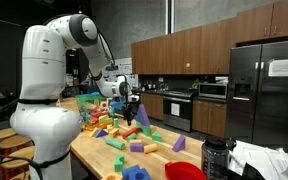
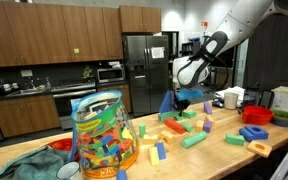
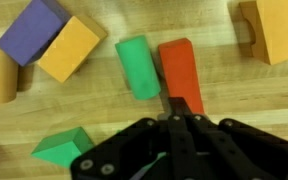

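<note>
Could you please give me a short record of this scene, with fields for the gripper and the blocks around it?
gripper: shut, nothing between its fingers, pointing down
nearest: red block, on the table below the fingertips; no contact
beside it: green cylinder, lying next to the red block
further off: purple block, orange block, green wedge, yellow arch block
surface: wooden table
</note>
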`<control>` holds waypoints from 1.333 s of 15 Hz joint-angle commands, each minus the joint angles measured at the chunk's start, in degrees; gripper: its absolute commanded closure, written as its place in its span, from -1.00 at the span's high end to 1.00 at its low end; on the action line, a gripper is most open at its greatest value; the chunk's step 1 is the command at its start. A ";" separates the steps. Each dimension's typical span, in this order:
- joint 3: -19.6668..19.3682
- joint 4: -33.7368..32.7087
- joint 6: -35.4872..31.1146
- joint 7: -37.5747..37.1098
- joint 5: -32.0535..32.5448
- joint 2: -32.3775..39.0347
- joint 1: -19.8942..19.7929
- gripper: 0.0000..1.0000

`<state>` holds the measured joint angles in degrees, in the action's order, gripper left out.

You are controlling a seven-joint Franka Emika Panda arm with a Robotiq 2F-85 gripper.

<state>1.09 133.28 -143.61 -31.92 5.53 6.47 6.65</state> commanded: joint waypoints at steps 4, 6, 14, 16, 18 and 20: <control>-1.07 -0.51 0.38 -2.95 4.37 1.50 -0.18 -1.00; -1.49 -0.92 0.85 -3.96 5.81 2.28 -0.07 -1.00; -1.95 -2.57 4.99 -4.35 6.34 3.67 0.71 -0.26; -1.80 -3.48 6.88 -4.18 6.09 3.38 0.68 0.00; -1.71 -4.56 8.28 -4.19 6.02 3.39 0.63 0.25; -1.61 -5.24 8.96 -3.94 5.69 3.74 0.46 0.53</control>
<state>-0.32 128.93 -136.81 -35.30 10.82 10.73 6.94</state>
